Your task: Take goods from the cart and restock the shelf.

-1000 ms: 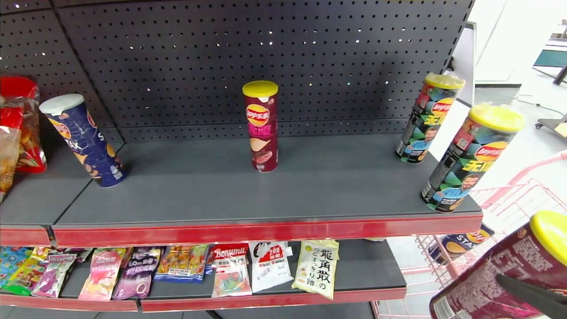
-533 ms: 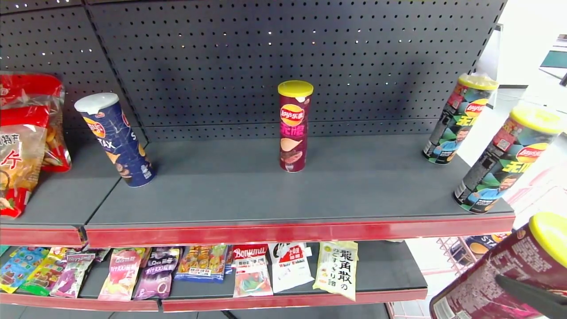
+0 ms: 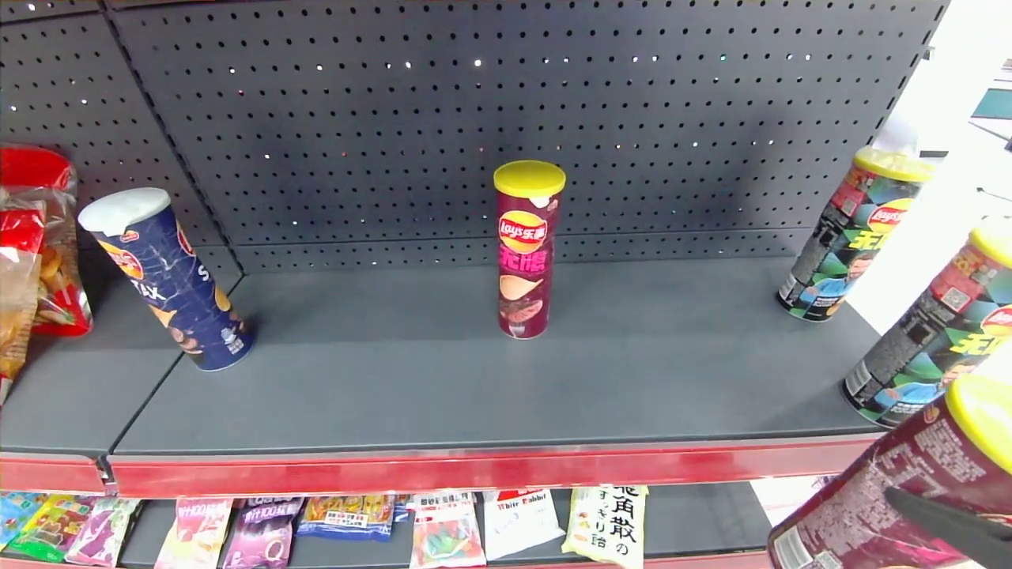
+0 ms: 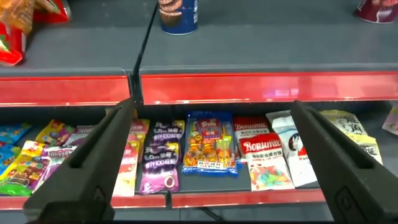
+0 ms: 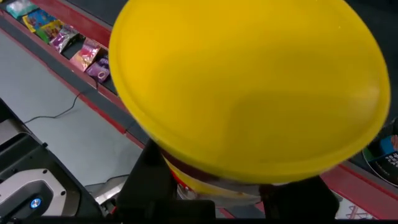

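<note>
Maroon, yellow-lidded crisp can (image 3: 885,490): still pinched low at your right by right fingers (image 3: 949,523), left fingers (image 4: 93,168) spread empty; camera has closed on the shelf (image 3: 632,371), so placing looks next.

Evenly lit, blown white right of the shelf (image 3: 553,379) — backlit pinpricks through the pegboard (image 3: 506,118), sheen on the red lip (image 3: 474,468), wide-angle lean at edges.

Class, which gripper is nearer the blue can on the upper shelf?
Left. The left gripper hangs open before the lower shelf, below the blue can; the right gripper grips a maroon can near the upper shelf's right end.
</note>
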Controlling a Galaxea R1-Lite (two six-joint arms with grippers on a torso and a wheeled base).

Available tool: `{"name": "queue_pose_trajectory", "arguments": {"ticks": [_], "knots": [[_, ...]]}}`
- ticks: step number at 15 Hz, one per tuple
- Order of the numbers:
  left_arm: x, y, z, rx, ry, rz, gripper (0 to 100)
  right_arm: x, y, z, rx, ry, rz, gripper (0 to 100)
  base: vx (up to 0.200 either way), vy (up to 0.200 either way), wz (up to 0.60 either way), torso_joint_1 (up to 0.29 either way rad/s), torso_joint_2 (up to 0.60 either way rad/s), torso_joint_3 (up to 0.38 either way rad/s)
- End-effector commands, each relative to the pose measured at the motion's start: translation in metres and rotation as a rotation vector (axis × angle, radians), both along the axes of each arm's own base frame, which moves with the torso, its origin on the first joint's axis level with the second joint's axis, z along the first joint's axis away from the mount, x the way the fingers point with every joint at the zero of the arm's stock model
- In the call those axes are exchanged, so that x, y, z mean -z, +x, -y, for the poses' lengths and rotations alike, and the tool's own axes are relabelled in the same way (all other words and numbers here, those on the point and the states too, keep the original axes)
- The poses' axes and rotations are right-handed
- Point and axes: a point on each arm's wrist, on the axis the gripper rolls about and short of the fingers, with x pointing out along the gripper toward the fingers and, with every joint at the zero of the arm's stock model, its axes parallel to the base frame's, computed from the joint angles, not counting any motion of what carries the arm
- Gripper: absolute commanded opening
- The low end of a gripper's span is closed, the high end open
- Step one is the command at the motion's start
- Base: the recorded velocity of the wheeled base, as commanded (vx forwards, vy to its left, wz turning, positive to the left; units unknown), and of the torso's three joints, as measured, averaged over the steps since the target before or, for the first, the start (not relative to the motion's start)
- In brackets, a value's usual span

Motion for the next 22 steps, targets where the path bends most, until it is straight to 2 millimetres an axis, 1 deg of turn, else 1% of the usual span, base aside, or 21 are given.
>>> {"name": "queue_pose_trajectory", "arguments": {"ticks": [1,3,5,7,8,11,13,14,15,16,17,18,20,21,22], "knots": [[0.0,0.0,0.0,0.0,-0.001,0.0,100,0.0,-0.004,0.001,-0.001,0.004,0.014,0,0.0,0.0,0.0,0.0,0.0,0.0],[0.0,0.0,0.0,0.001,0.002,0.0,100,0.004,-0.009,0.002,-0.001,0.006,0.023,0,0.0,0.0,0.0,0.0,0.0,0.0],[-0.001,0.002,0.0,0.014,0.005,-0.032,100,0.001,-0.013,0.003,-0.001,0.014,0.049,0,0.0,0.0,0.0,0.0,0.0,0.0],[-0.001,0.002,0.001,0.052,0.014,-0.027,100,-0.002,-0.014,0.003,-0.002,0.017,0.064,0,0.0,0.0,0.0,0.0,0.0,0.0],[-0.002,0.002,0.001,0.083,0.023,-0.022,100,-0.007,-0.012,0.003,-0.007,0.02,0.074,0,0.0,0.0,0.0,0.0,0.0,0.0],[-0.002,0.002,0.002,0.108,0.059,-0.02,100,-0.011,-0.004,-0.003,-0.061,0.018,0.046,0,0.0,0.0,0.0,0.0,0.0,0.0],[-0.006,0.001,0.003,0.138,0.086,0.001,100,-0.009,-0.001,-0.005,-0.077,0.012,0.026,0,0.0,0.0,0.0,0.0,0.0,0.0],[-0.098,0.012,0.004,0.227,-0.017,0.027,100,-0.012,0.003,-0.006,-0.083,0.011,0.023,0,0.0,0.0,0.0,0.0,0.0,0.0],[-0.125,0.026,0.005,0.229,-0.067,0.007,100,-0.014,0.004,-0.007,-0.084,0.012,0.024,0,0.0,0.0,0.0,0.0,0.0,0.0],[-0.181,0.062,0.008,0.291,-0.099,-0.012,100,-0.013,0.007,-0.008,-0.084,0.01,0.01,0,0.0,0.0,0.0,0.0,0.0,0.0],[-0.185,0.097,0.015,0.408,-0.033,-0.094,100,-0.014,0.009,-0.008,-0.084,0.01,0.006,0,0.0,0.0,0.0,0.0,0.0,0.0],[-0.179,0.126,0.024,0.526,0.033,-0.15,100,-0.015,0.012,-0.009,-0.083,0.011,-0.004,0,0.0,0.0,0.0,0.0,0.0,0.0],[-0.168,0.19,0.051,0.762,0.08,-0.202,100,-0.018,0.016,-0.01,-0.078,0.016,-0.012,0,0.0,0.0,0.0,0.0,0.0,0.0],[-0.166,0.206,0.06,0.802,0.085,-0.211,100,-0.02,0.018,-0.011,-0.077,0.018,-0.01,0,0.0,0.0,0.0,0.0,0.0,0.0],[-0.16,0.241,0.084,0.88,0.089,-0.246,100,-0.026,0.02,-0.011,-0.071,0.028,-0.001,0,0.0,0.0,0.0,0.0,0.0,0.0]]}}
